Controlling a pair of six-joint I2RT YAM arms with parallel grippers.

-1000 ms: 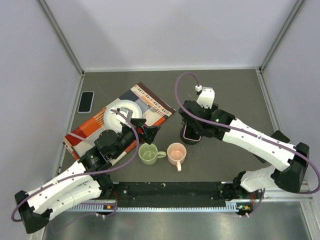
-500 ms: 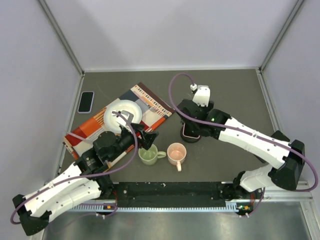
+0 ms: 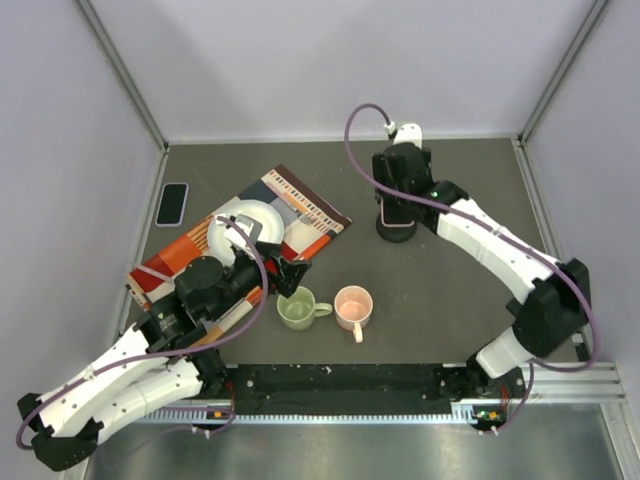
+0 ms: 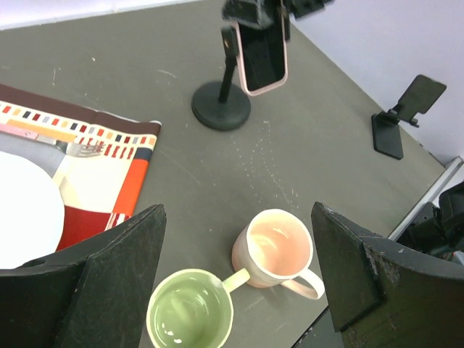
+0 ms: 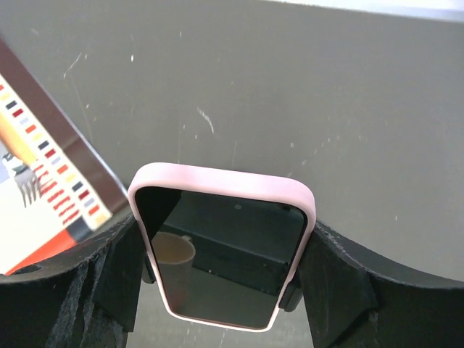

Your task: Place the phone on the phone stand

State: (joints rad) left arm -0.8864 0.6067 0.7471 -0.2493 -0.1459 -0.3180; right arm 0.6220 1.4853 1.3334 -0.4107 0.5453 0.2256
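A phone in a pink case (image 5: 221,254) hangs upright, screen towards the right wrist camera. My right gripper (image 5: 221,279) is shut on its two long sides. In the left wrist view the phone (image 4: 261,54) sits against the head of a black phone stand with a pole and round base (image 4: 221,114). From above, the right gripper (image 3: 397,208) is over that base (image 3: 397,230). I cannot tell if the stand bears the phone. My left gripper (image 3: 290,268) is open and empty above two cups, as its own view shows (image 4: 239,290).
A green cup (image 3: 296,308) and a pink cup (image 3: 353,306) stand near the front. A white plate (image 3: 250,225) lies on a patterned mat (image 3: 300,205). A second dark phone (image 3: 172,203) lies far left. A small black folding stand (image 4: 399,116) stands right.
My right arm has carried the pink phone from beside the cups back, over the round stand base. My left arm has drawn back a little towards the left.
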